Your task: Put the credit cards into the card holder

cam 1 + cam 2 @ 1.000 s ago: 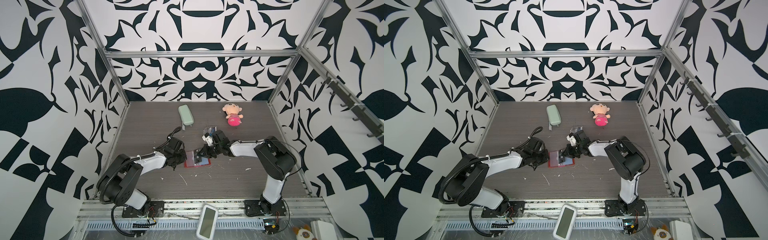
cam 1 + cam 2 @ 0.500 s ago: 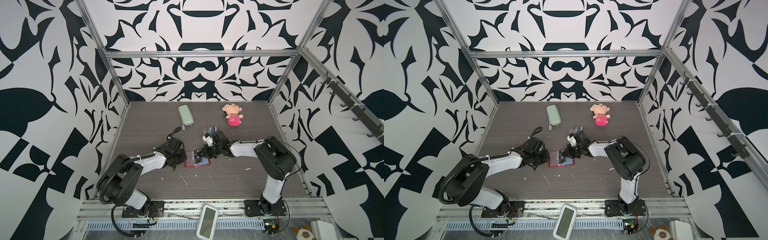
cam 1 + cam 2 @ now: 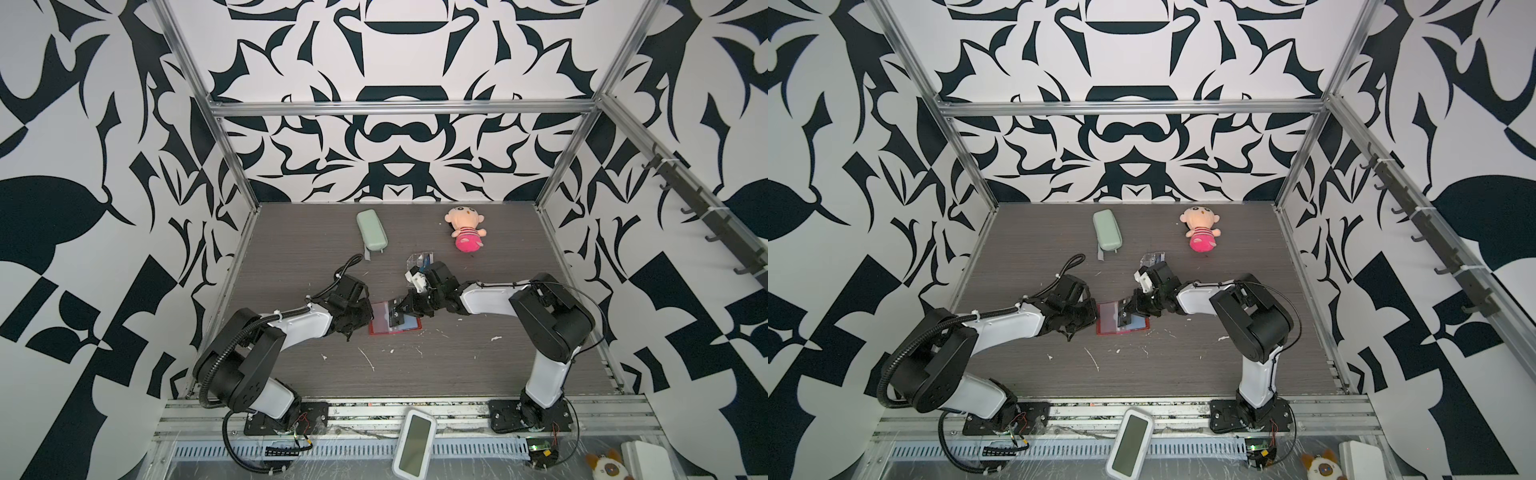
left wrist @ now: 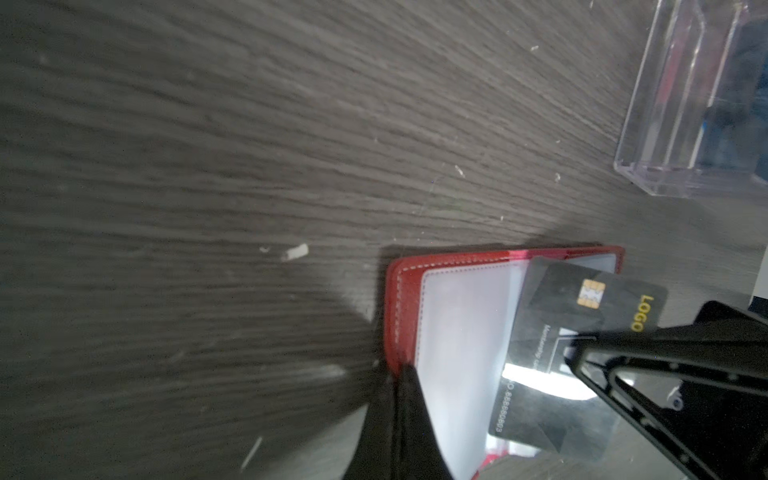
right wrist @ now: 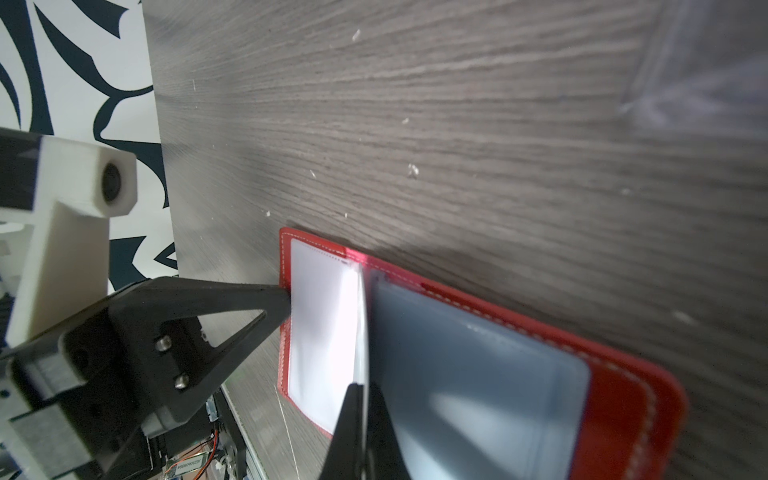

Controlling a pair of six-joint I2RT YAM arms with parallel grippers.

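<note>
Seemingly unchanged: left claw (image 4: pixel 405 374) grips card holder (image 4: pixel 398 307), right claw (image 5: pixel 360 388) card (image 4: pixel 552 299).

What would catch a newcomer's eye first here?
The open red wallet at mid-table, with the left claw clamping its left edge. Over it the right claw holds a black card tilted above a clear sleeve. Behind, a pink doll lies at the back right, a green case to its left.
</note>
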